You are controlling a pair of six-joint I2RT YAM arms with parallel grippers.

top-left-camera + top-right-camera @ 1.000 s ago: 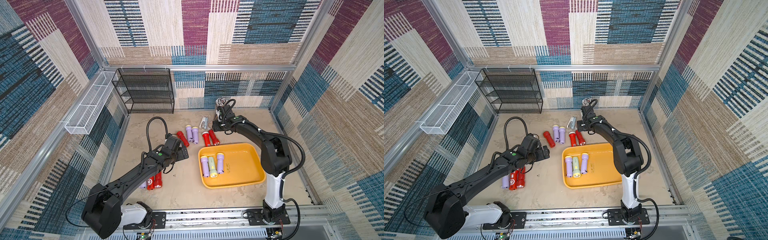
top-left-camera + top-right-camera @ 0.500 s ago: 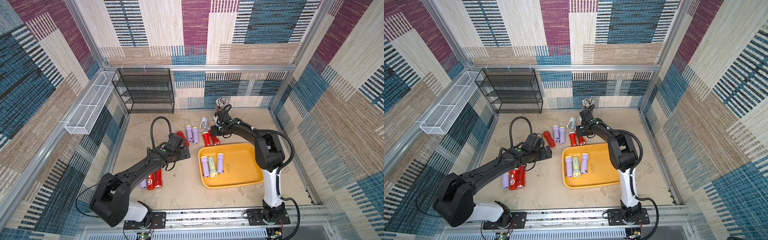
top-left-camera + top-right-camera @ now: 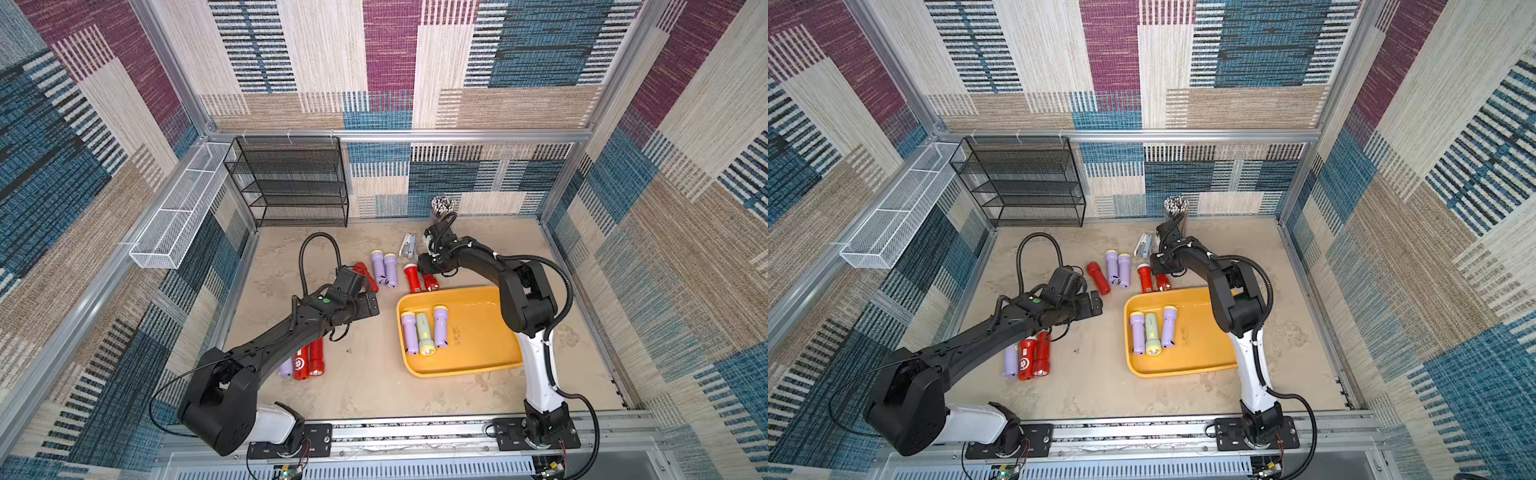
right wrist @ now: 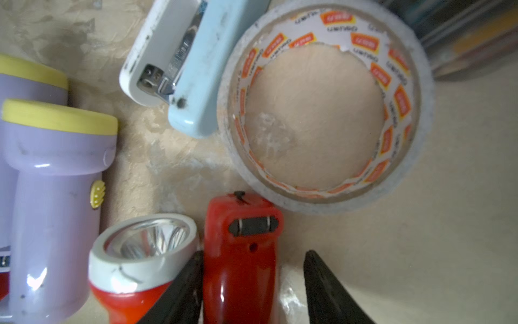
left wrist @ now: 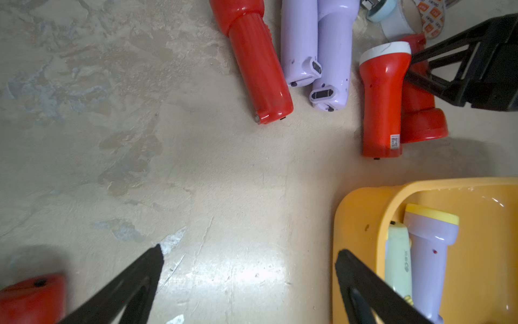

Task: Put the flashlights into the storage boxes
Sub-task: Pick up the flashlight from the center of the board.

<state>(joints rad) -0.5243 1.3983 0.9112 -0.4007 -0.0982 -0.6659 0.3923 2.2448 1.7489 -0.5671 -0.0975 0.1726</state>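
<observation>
Tabletop (image 3: pixel 374 390) | left gripper (image 5: pixel 250 249) agape | right gripper (image 4: pixel 253 252) unclosed astride red flashlight (image 4: pixel 241 238) | tape (image 4: pixel 403 103) print illegible

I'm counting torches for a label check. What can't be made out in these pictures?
Lilac torch: both top views, left arm covers most of it.
Red torch: left wrist view, blurred, cut off by the edge.
Pencils: right wrist view, blurred, cut off by the edge.
Green torch: left wrist view, print too small to read.
</observation>
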